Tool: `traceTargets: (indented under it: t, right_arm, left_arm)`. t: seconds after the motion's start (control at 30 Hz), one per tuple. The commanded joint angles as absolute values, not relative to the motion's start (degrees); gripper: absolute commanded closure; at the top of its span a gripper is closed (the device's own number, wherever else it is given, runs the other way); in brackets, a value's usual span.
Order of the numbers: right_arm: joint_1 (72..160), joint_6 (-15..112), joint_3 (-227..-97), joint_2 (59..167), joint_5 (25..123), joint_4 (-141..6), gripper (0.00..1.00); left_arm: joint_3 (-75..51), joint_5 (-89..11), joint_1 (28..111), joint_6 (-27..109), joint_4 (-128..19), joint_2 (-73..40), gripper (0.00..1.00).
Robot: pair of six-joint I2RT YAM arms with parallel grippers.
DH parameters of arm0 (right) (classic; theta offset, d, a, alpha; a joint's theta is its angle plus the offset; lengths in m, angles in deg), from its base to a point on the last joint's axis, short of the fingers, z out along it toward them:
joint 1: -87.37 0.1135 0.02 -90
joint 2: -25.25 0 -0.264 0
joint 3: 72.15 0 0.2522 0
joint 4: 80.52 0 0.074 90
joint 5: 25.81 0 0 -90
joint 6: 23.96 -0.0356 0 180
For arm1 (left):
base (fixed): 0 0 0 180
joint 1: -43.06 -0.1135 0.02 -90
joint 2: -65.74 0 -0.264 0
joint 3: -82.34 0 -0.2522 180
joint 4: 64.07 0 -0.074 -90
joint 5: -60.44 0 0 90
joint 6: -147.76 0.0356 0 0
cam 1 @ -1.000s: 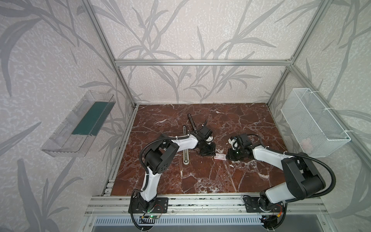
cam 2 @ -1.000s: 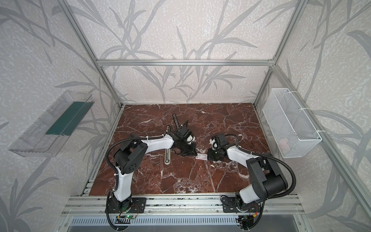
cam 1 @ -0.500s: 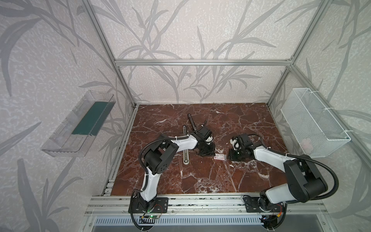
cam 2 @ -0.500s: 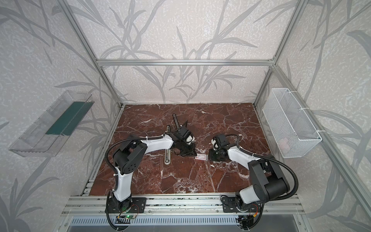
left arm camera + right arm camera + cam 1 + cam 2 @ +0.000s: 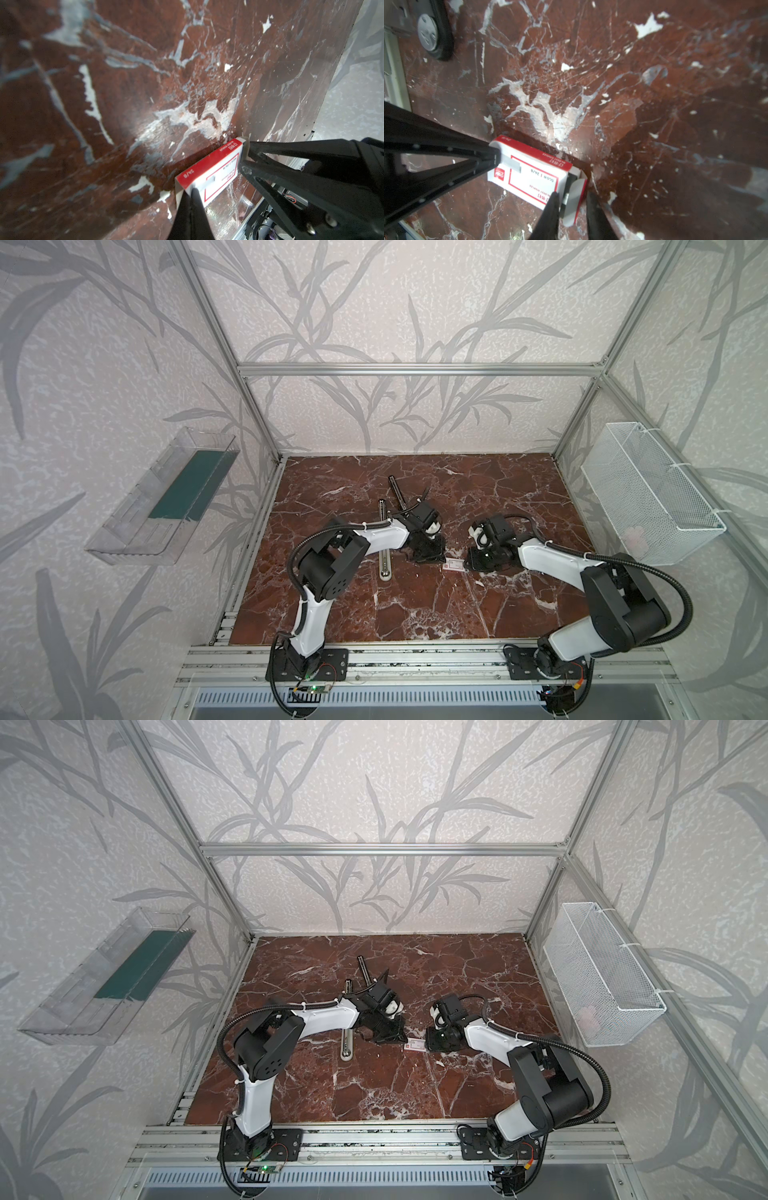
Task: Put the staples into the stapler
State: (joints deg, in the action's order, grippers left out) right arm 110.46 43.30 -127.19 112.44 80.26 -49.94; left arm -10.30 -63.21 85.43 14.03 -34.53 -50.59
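Both top views are bright and evenly lit by soft, diffuse light. They are sharp throughout, and only faint, soft-edged shadows lie on the glossy red-brown marble tabletop (image 5: pixel 415 605) under the arms, near the frame's centre. In the left wrist view the marble is mostly sharp, only slightly soft toward the left edge, away from the small white cardboard box with red print (image 5: pixel 209 172), which stays fairly crisp. A hazy glare patch sits on the marble just beyond the box, and a dark shadow band runs along its edge. The right wrist view is sharper, softening toward its margins, with similar glare and a broad dim area.
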Motion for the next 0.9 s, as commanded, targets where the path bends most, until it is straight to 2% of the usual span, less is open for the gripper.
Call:
traceTargets:
  t: [0.0,0.37,0.57,0.7,0.87]
  right_arm:
    - [110.55,43.04,-128.36,112.66,78.24,-48.82,0.79]
    - [110.21,43.00,-127.35,111.47,76.67,-47.89,0.90]
    - [109.84,43.01,-127.07,110.58,76.66,-47.83,0.91]
    - [109.80,43.01,-126.94,109.82,76.59,-47.40,0.82]
    - [109.77,43.21,-126.70,109.94,76.96,-47.58,0.87]
  left_arm:
    - [-10.78,-63.36,85.42,13.72,-34.48,-48.97,1.00]
    - [-10.78,-63.41,85.20,13.81,-34.50,-48.87,1.00]
    - [-11.14,-63.34,85.04,13.73,-34.57,-48.73,1.00]
    - [-11.25,-63.41,85.01,13.64,-34.75,-48.83,1.00]
    - [-11.41,-63.55,85.04,13.38,-35.19,-48.87,1.00]
